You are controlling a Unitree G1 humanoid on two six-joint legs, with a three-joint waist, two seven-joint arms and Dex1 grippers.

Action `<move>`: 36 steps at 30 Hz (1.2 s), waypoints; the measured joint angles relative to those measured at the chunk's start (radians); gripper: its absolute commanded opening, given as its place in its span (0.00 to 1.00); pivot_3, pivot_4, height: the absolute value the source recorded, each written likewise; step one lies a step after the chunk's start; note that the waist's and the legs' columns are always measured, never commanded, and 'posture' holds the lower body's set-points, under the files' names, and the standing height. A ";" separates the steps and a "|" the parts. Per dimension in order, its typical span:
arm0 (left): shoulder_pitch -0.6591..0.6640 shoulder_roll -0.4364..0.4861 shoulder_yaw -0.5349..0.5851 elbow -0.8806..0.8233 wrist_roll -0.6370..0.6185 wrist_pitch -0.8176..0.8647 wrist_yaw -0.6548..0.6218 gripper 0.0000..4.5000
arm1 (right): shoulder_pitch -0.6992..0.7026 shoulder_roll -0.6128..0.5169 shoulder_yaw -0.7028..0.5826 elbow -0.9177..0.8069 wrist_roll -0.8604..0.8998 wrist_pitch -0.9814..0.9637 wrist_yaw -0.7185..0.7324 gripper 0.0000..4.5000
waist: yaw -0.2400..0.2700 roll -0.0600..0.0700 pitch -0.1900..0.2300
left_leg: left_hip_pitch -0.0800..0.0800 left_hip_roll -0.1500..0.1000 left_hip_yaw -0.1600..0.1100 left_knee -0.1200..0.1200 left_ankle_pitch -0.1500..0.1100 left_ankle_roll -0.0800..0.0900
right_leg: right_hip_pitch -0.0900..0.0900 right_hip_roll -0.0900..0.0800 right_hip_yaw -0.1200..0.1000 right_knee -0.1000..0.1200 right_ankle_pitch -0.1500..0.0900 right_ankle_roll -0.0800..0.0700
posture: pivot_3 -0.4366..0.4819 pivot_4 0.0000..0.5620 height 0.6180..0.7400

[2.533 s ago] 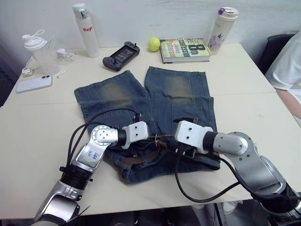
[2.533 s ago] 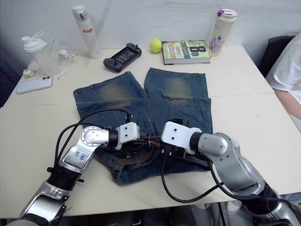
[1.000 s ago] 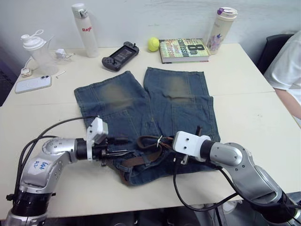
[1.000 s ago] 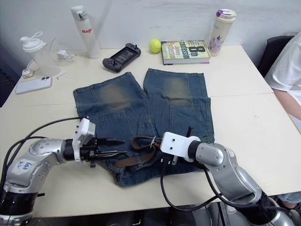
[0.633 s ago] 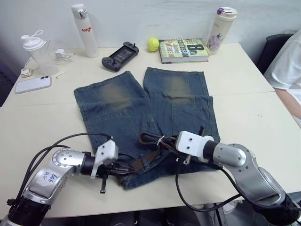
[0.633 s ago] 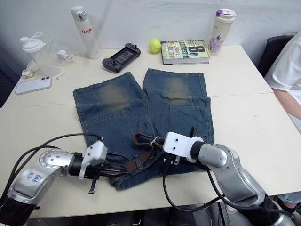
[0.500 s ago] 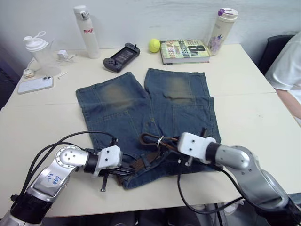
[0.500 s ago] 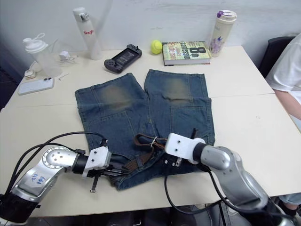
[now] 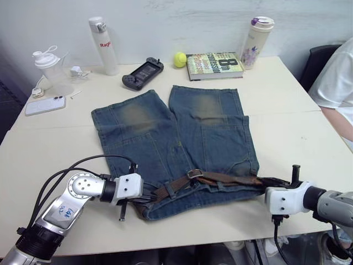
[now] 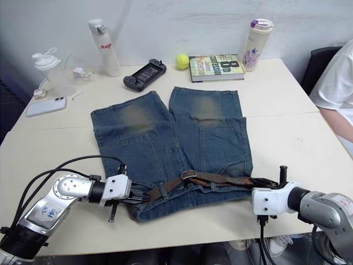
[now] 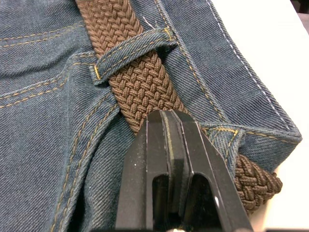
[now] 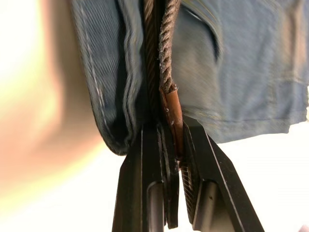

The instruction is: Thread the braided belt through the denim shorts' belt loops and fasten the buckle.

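L claw (image 11: 169,123) clamped on brown braided belt (image 9: 220,178) at blue denim shorts (image 9: 176,132) left waistband | R claw (image 12: 171,145) gripping belt's right end | on counter (image 9: 287,110)

Right gripper (image 12: 175,145) clamped on the belt (image 12: 166,58) at its smooth brown tip. Braided strap runs straight away from the fingers (image 12: 145,159) along the shorts (image 12: 251,67) edge; pale surface (image 12: 270,169) beside the denim.
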State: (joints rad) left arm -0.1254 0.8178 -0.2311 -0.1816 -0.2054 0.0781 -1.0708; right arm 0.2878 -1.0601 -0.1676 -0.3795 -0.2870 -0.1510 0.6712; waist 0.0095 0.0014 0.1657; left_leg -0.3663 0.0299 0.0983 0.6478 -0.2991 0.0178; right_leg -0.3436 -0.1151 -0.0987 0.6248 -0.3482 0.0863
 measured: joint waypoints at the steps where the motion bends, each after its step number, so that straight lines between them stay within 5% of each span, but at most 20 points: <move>1: 0.000 0.001 -0.002 0.001 0.003 -0.007 0.002 0.01 | -0.011 0.005 0.000 0.004 -0.010 0.009 -0.008 0.00 | 0.000 0.000 0.000 | 0.000 0.000 0.000 0.000 0.000 0.000 | 0.000 0.000 0.000 0.000 0.000 0.000 | 0.48 0.27 1.00; 15: 0.022 0.017 -0.004 -0.001 0.009 -0.060 0.031 0.01 | -0.043 0.066 0.005 0.002 -0.094 0.033 -0.054 0.00 | 0.001 0.004 -0.001 | -0.001 0.000 0.000 -0.001 0.000 0.000 | -0.001 0.000 0.000 0.000 -0.001 -0.001 | 0.48 0.27 1.00; 26: 0.067 0.066 0.068 -0.046 0.004 -0.077 0.017 0.01 | -0.005 0.142 0.005 -0.054 0.018 0.070 0.026 0.00 | -0.013 0.000 0.002 | -0.004 0.002 -0.002 -0.003 -0.001 0.000 | -0.005 0.001 -0.002 0.001 -0.002 -0.004 | 0.48 0.27 1.00; 33: 0.091 0.091 0.181 -0.045 -0.045 -0.075 0.007 0.00 | -0.016 0.172 -0.038 -0.089 0.121 0.212 0.071 0.72 | -0.009 -0.005 0.008 | -0.005 0.002 -0.004 -0.002 -0.002 0.001 | -0.005 0.000 -0.003 0.001 -0.002 -0.004 | 0.48 0.27 1.00; 34: 0.091 0.082 0.198 -0.051 -0.073 -0.054 0.011 0.12 | -0.021 0.173 -0.042 -0.104 0.155 0.244 0.088 0.84 | -0.009 -0.006 0.009 | -0.006 0.002 -0.004 -0.002 -0.002 0.002 | -0.005 0.000 -0.003 0.001 -0.002 -0.004 | 0.48 0.27 1.00; 36: 0.096 0.068 0.244 -0.088 -0.154 0.014 0.015 0.20 | -0.024 0.174 -0.062 -0.144 0.249 0.320 0.136 0.99 | -0.010 -0.008 0.011 | -0.007 0.002 -0.005 -0.002 -0.002 0.001 | -0.006 0.000 -0.003 0.001 -0.002 -0.004 | 0.48 0.27 1.00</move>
State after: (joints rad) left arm -0.0293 0.8857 0.0127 -0.2692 -0.3596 0.0920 -1.0562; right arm 0.2642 -0.8862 -0.2299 -0.5230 -0.0376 0.1695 0.8070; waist -0.0001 -0.0065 0.1769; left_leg -0.3735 0.0318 0.0934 0.6459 -0.3010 0.0193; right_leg -0.3498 -0.1151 -0.1019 0.6261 -0.3506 0.0823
